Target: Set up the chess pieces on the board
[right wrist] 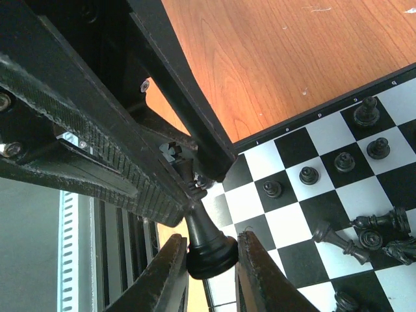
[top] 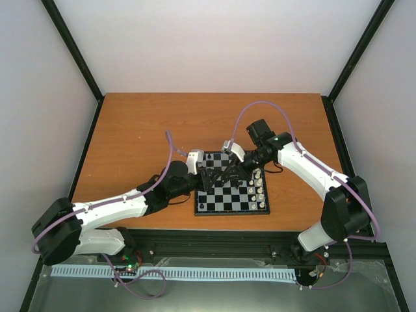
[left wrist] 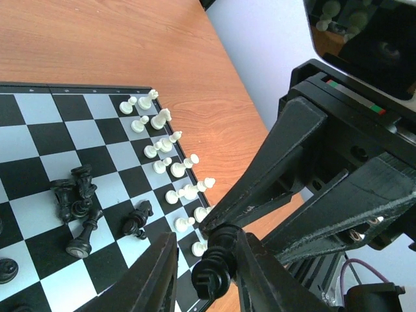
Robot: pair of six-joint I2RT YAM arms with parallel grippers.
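Note:
Both grippers meet low over the board (top: pixel 224 203). My right gripper (right wrist: pixel 211 239) is shut on the wide base of a black king (right wrist: pixel 209 247), which it holds tilted above the board. My left gripper (left wrist: pixel 205 235) stands open around the king's (left wrist: pixel 216 268) upper end. One finger (left wrist: pixel 260 273) touches it and a gap shows beside the other finger (left wrist: pixel 153 273). White chess pieces (left wrist: pixel 162 140) stand in two rows along one side of the board (left wrist: pixel 39 143). Several black pieces (left wrist: pixel 78 198) lie tipped mid-board, and black pawns (right wrist: pixel 309 175) stand in a row.
The orange-brown tabletop (top: pixel 143 130) surrounds the board, with black frame posts at its corners. A purple cable (top: pixel 260 107) loops above the right arm. The right gripper's fingers (left wrist: pixel 273 162) crowd the left wrist view.

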